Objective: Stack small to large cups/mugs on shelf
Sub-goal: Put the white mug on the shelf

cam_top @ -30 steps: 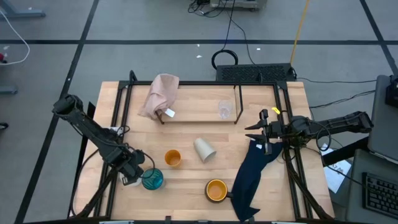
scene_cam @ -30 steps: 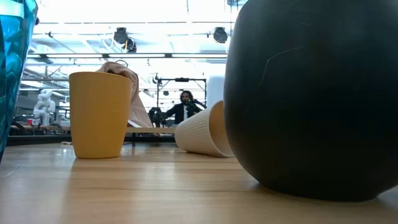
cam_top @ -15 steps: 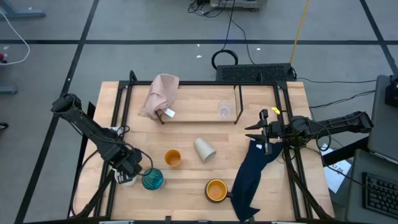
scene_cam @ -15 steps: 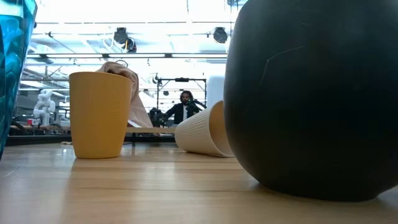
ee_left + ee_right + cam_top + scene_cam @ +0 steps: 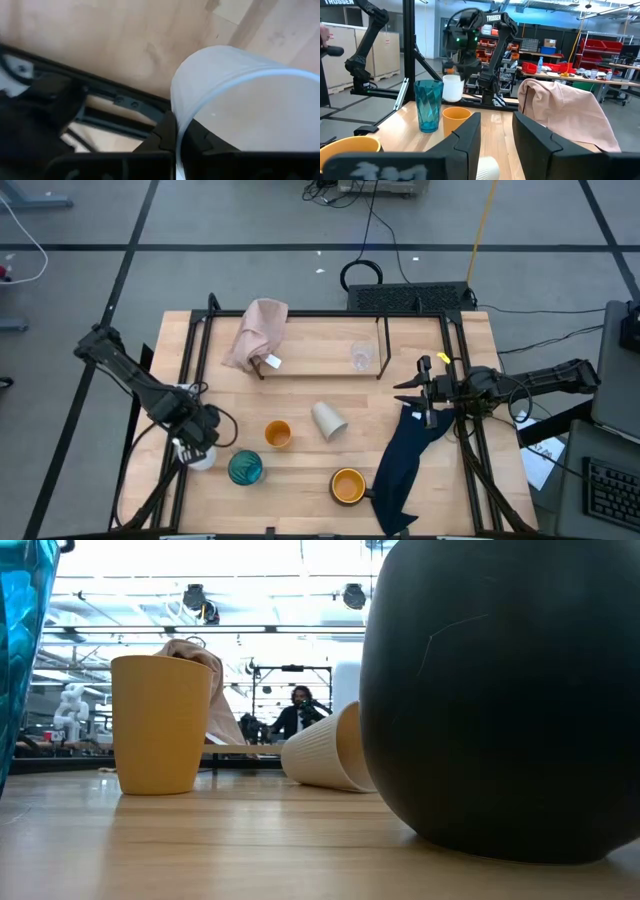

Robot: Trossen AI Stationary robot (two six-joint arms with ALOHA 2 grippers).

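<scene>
My left gripper [image 5: 197,448] is near the table's left near corner, shut on the white mug [image 5: 201,459], which also shows in the right wrist view [image 5: 452,88]. Just right of it stands the teal glass [image 5: 245,468]. The small orange cup [image 5: 277,433] stands upright. The beige cup [image 5: 329,420] lies on its side. The orange-yellow mug [image 5: 347,485] stands near the front edge. A clear cup [image 5: 361,356] stands on the shelf [image 5: 383,345]. My right gripper [image 5: 412,392] waits open at the table's right side. My left gripper pinches the white mug's rim wall [image 5: 176,131], one finger inside the mug and one outside. The fingers come from above, pointing down. The mug hangs upright below them, mouth up, and looks clear of the table.
A pink cloth [image 5: 258,332] is draped over the shelf's left end. A navy cloth [image 5: 405,465] lies along the table's right side, next to the orange-yellow mug. Bare wood lies between the cups and the shelf.
My left gripper has risen and gone toward the table's left edge, away from the teal glass, carrying the white mug upright with it.
</scene>
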